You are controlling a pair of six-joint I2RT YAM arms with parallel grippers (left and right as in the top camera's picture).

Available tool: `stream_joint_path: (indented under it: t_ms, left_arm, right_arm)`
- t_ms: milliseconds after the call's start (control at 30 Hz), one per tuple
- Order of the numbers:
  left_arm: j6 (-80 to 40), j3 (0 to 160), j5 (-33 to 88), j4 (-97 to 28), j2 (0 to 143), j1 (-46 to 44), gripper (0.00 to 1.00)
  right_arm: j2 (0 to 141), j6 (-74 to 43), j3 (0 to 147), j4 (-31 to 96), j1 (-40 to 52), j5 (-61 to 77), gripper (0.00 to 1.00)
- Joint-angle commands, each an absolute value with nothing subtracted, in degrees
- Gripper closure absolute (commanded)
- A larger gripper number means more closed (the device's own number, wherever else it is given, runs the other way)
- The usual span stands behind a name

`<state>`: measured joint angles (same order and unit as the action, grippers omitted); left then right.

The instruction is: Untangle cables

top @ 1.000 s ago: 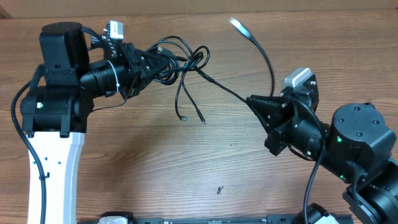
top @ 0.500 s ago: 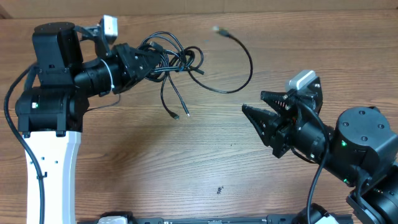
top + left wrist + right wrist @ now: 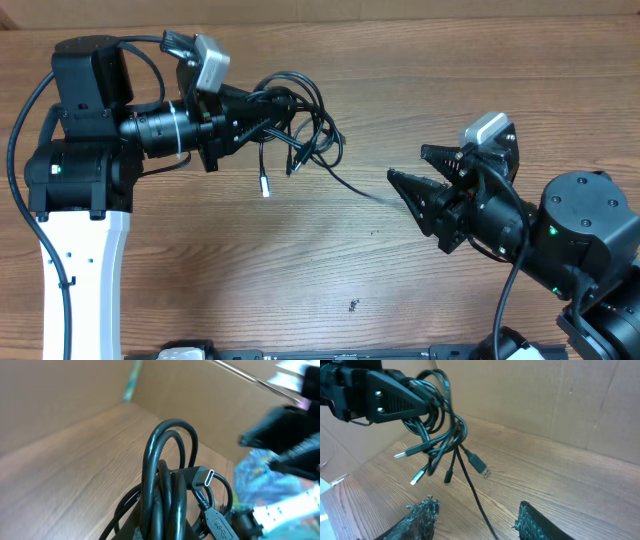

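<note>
Overhead, the left fingers [image 3: 232, 112] are clamped shut on the cables [image 3: 300, 115], holding the knotted bundle up off the desk [image 3: 300, 280] toward its far left side. Loops bulge past the fingertips and a few plug ends [image 3: 265, 186] dangle below. One long strand [image 3: 350, 186] leaves the bundle and trails toward the right fingers [image 3: 430, 200], which stand moderately spread and grip nothing. In the right wrist view that strand [image 3: 479, 502] drops through the gap between the right fingers [image 3: 422, 515], apparently touching neither, while the other ends hang free under the knot. The left wrist view shows tight loops and a flat plug close to the lens. This looks like the pause between pulls: one arm anchors the knot and the other is free to pick a strand. The next move probably calls for the right fingers to close on the long strand already lying between them. They would then draw it away from the left arm along the line it leaves the bundle, slowly enough that it slides out of the loops rather than cinching them tighter.
</note>
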<state>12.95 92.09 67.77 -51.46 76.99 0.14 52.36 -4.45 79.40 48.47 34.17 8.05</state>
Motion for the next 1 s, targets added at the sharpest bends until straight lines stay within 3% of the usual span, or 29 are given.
stream_joint_path:
  t_ms: [0,133,267,667,733,767,800,867,967]
  left_arm:
    - [24.53,92.77,75.90,-51.22,76.79,0.01,0.96]
    - [28.71,92.77,76.09,-51.22,76.82,-2.33,0.96]
    - [32.99,92.77,76.05,-51.22,76.82,-5.63,0.96]
    - [34.74,92.77,75.64,-51.20,76.82,-7.66,0.96]
    - [34.76,92.77,79.40,-51.13,76.82,-7.66,0.96]
    - [34.74,92.77,81.01,-50.94,76.82,-7.64,0.96]
    - [34.76,92.77,83.79,-50.63,76.82,-7.64,0.96]
    - [34.74,92.77,89.25,-50.48,76.79,-7.49,0.96]
    - [32.18,92.79,90.63,-50.33,76.58,-7.40,0.96]
  right_arm:
    - [52.77,-4.62,79.85,48.05,34.06,9.15,0.43]
    - [54.24,-5.58,79.85,47.22,34.06,12.75,0.40]
    - [56.93,-14.20,79.85,46.37,34.06,13.39,0.32]
    - [60.60,-15.25,79.85,45.17,34.06,18.35,0.32]
    - [60.95,-14.96,79.85,45.21,34.06,18.20,0.38]
    - [61.06,-14.72,79.85,45.34,34.06,18.06,0.47]
    - [61.10,-14.55,79.85,45.71,34.02,17.63,0.63]
    - [61.10,-14.57,79.85,47.03,34.02,14.00,0.79]
    - [61.10,-14.61,79.85,48.34,34.02,9.54,0.87]
